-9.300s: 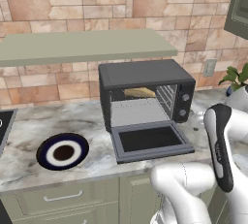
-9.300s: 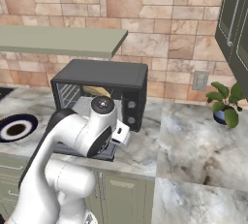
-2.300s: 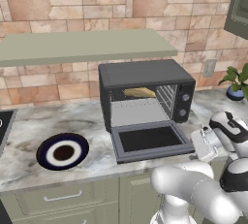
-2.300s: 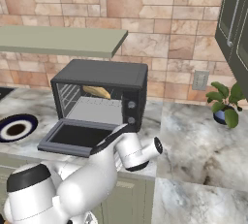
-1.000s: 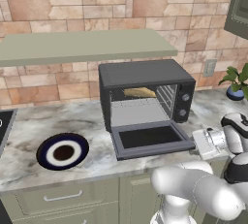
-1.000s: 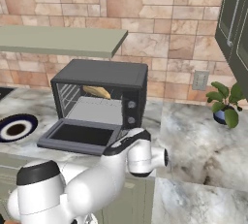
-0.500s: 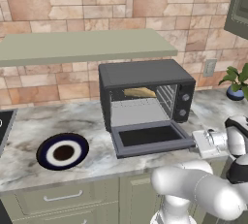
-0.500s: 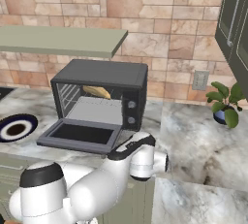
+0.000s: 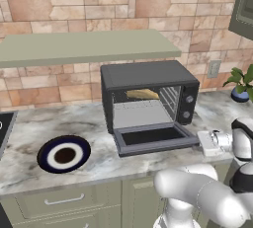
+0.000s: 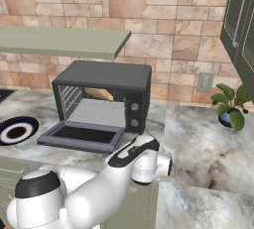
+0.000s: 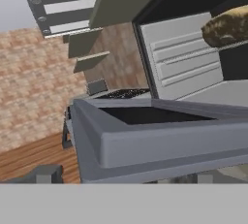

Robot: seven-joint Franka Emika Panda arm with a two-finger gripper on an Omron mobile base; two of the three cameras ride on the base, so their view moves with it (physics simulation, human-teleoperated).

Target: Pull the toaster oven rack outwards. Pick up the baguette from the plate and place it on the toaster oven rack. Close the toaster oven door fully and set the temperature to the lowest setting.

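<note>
- Toaster oven door (image 9: 153,137) is open, tilted a little up from flat, hinged along its bottom edge; it looks stiff and fairly heavy, best pushed up from under its front lip.
- Baguette (image 9: 142,94) lies on the toaster oven rack (image 9: 143,113), deep inside.
- Plate (image 9: 64,154) sits bare on the surface.
- Tool (image 9: 207,143) stands wide, holding nothing, just right of the door.
- Knobs look too small to read.
</note>
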